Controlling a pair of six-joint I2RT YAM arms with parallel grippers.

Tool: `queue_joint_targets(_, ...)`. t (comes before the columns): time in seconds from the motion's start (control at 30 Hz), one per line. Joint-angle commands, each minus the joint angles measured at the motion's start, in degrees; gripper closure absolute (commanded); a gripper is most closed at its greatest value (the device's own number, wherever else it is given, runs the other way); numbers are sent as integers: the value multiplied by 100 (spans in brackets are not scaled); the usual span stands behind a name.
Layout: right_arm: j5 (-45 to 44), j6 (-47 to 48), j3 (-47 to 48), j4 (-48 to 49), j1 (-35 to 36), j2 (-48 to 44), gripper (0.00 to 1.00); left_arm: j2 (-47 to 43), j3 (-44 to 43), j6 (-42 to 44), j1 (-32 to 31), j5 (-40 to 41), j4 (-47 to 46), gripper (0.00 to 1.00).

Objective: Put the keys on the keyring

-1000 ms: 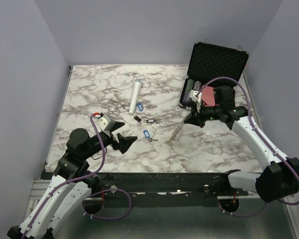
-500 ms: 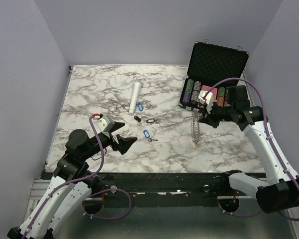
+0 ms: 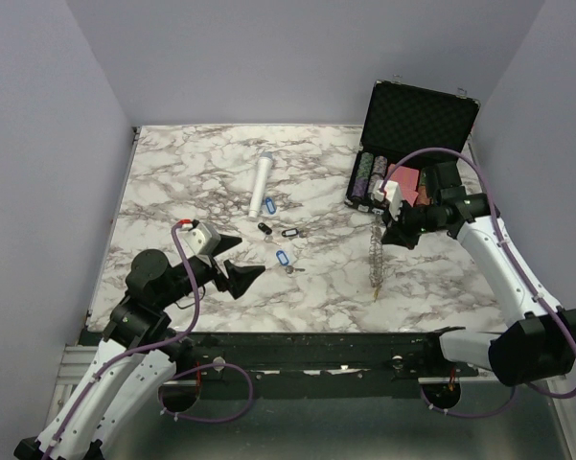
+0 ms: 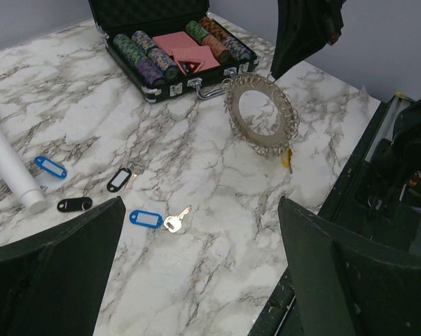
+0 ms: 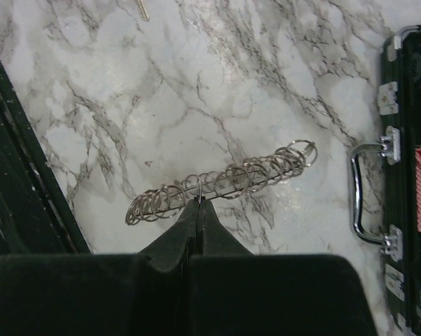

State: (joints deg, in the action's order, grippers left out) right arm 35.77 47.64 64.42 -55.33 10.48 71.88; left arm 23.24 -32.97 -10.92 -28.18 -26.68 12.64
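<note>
Fingers (image 5: pixel 171 241) of your right gripper (image 5: pixel 198 203) are pressed fully together on the rim of the keyring (image 5: pixel 224 183). They hold the large toothed grey ring up on its edge over the marble table (image 4: pixel 217 203). You cannot tell whether its lower rim touches the marble. A yellow tag (image 4: pixel 286 157) hangs at the bottom of the keyring.

Your left gripper (image 4: pixel 199 210) hovers well apart from the keyring, fingers (image 4: pixel 56 273) spread wide with nothing between them.

Four loose key tags lie on the table on the left arm's side of the keyring. A blue-tagged key (image 4: pixel 146 218) is nearest to it, with its silver blade pointing toward the keyring. Farther from the keyring lie a black-tagged key (image 4: pixel 118 180) and then a second black tag (image 4: pixel 74 204). A second blue tag (image 4: pixel 50 166) lies farthest from the keyring, just beside a white cylinder (image 4: pixel 10 164).

An open poker chip case (image 4: pixel 175 87) sits just beyond the keyring, its chrome handle facing the ring. Rows of chips and red cards lie inside.
</note>
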Motion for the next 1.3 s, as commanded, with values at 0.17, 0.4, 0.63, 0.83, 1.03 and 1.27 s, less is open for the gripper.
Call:
queue_joint_targets(0.17, 1362, 167, 9, 153, 208, 889, 99, -40, 54, -33, 15, -154, -140, 2)
queue_joint_targets(0.4, 1214, -544, -96, 1224, 1113, 1477, 99, -48, 63, -33, 15, -75, -122, 2)
queue_joint_targets(0.63, 590, -1186, 254, 2070, 1825, 2487, 98, -57, 63, -7, 15, -4, -104, 2)
queue_joint_targets(0.83, 457, -1283, 492, 2175, 2089, 3148, 97, -39, 63, 2, 23, 48, -104, 2)
queue_joint_targets(1.03, 782, -1222, 474, 1966, 2134, 3210, 78, 110, 80, -173, 15, 145, -122, 2)
queue_joint_targets(1.27, 1668, -1126, 387, 1517, 1494, 2184, 49, 856, -34, -1017, -379, 425, -87, 6)
